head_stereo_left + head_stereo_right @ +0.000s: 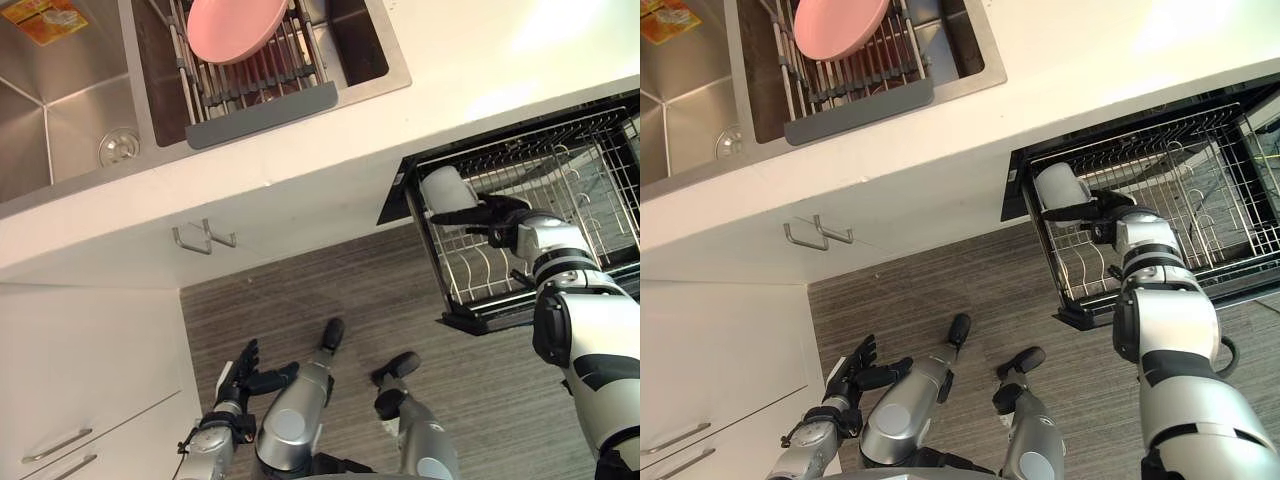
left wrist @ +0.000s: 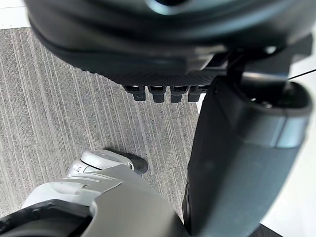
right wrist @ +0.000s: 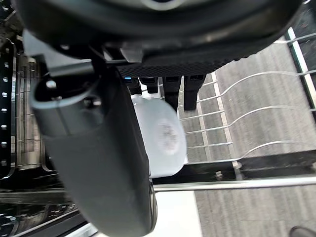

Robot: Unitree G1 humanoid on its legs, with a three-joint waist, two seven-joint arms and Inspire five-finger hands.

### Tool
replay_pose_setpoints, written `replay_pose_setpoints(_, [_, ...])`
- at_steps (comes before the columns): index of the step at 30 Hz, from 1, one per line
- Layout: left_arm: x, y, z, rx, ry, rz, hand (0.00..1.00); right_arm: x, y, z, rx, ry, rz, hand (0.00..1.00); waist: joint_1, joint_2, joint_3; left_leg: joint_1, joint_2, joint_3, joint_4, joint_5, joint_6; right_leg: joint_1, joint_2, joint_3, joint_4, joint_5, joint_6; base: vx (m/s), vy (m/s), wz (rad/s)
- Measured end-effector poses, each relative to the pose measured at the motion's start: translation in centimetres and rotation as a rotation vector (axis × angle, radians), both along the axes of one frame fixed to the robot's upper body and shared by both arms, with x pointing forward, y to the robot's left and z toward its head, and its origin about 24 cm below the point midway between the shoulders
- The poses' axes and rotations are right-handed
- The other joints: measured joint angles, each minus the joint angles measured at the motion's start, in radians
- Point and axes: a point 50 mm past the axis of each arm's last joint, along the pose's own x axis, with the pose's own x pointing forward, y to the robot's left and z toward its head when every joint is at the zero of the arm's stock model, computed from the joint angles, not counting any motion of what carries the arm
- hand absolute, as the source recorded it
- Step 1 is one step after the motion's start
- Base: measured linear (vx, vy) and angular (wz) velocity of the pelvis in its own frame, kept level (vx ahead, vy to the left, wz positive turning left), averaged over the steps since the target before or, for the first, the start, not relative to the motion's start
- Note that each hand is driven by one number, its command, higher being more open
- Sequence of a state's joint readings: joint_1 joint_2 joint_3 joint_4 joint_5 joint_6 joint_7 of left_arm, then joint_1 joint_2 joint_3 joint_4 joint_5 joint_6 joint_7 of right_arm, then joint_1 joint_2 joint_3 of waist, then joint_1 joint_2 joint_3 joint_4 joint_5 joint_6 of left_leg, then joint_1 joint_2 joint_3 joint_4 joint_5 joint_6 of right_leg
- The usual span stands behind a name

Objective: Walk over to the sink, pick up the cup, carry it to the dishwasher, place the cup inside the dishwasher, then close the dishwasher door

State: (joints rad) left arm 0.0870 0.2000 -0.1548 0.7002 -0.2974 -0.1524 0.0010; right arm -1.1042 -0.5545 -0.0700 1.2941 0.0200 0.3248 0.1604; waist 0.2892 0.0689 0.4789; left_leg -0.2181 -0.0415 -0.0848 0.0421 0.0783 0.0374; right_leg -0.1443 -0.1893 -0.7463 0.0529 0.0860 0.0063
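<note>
My right hand is opening around the white cup, over the near left corner of the pulled-out wire dishwasher rack. In the right wrist view the cup lies between the thumb and the fingers, with the rack's tines beyond it. The cup looks tipped on its side, and I cannot tell whether it touches the rack. My left hand hangs low beside the cabinet with relaxed fingers and holds nothing.
A steel double sink is set in the white counter, with a pink plate on a drying rack over one basin. White cabinets with metal handles stand at the left. Grey wood floor lies below.
</note>
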Motion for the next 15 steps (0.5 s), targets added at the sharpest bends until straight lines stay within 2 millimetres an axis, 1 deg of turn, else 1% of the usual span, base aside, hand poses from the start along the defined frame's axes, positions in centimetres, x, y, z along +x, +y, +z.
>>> replay_pose_setpoints(3, [0.2,0.0,0.1,0.000,-0.003,-0.001,1.00,0.4,0.4,0.8,-0.003,-0.037,0.048,1.00,0.004,-0.002,0.001,0.005,0.003,0.005,0.000,-0.001,-0.001,0.003,0.003,0.004,0.000,0.000,-0.001,0.01,-0.020,-0.05])
replay_pose_setpoints(6, [0.3,0.1,0.1,0.003,-0.005,0.004,1.00,0.6,0.5,1.4,-0.015,-0.079,0.071,1.00,0.006,-0.011,0.007,0.022,0.008,0.010,-0.001,-0.003,-0.005,0.018,0.009,0.009,-0.005,-0.001,-0.001,0.00,-0.021,-0.07])
replay_pose_setpoints(9, [0.3,0.3,0.1,0.007,-0.005,0.012,1.00,0.9,0.8,2.5,-0.061,-0.157,0.114,1.00,-0.001,-0.024,0.010,0.047,0.017,0.014,-0.006,-0.007,-0.012,0.045,0.021,0.013,-0.018,-0.001,-0.002,0.00,-0.026,-0.05])
replay_pose_setpoints(10, [0.2,0.4,0.1,0.018,-0.002,0.011,1.00,1.0,1.0,3.1,-0.078,-0.221,0.130,1.00,-0.002,-0.029,0.008,0.058,0.022,0.015,-0.010,-0.008,-0.015,0.057,0.028,0.013,-0.026,-0.001,-0.002,0.01,-0.029,-0.05])
replay_pose_setpoints(11, [0.0,0.6,0.0,0.031,0.005,0.025,1.00,0.9,1.1,3.3,-0.092,-0.258,0.137,1.00,-0.003,-0.038,0.003,0.069,0.026,0.018,-0.017,-0.008,-0.017,0.066,0.035,0.016,-0.036,0.000,-0.003,0.02,-0.026,-0.06])
replay_pose_setpoints(13, [-0.3,1.0,-0.2,0.039,0.019,0.053,1.00,0.1,1.1,1.9,-0.084,-0.282,0.142,1.00,-0.004,-0.053,-0.005,0.083,0.031,0.022,-0.030,-0.008,-0.021,0.075,0.043,0.022,-0.045,0.000,-0.003,0.05,-0.014,-0.09])
replay_pose_setpoints(14, [-0.7,1.3,-0.4,0.038,0.028,0.085,1.00,-0.4,1.5,1.3,-0.074,-0.312,0.159,1.00,-0.010,-0.066,-0.012,0.090,0.034,0.029,-0.038,-0.008,-0.022,0.076,0.047,0.032,-0.051,0.000,-0.002,0.11,0.010,-0.19])
replay_pose_setpoints(15, [-1.4,1.9,-0.8,0.040,0.050,0.134,1.00,-1.3,2.4,0.3,-0.046,-0.357,0.183,1.00,-0.028,-0.082,-0.021,0.099,0.036,0.038,-0.044,-0.010,-0.024,0.079,0.050,0.040,-0.057,0.001,-0.001,0.10,0.024,-0.21])
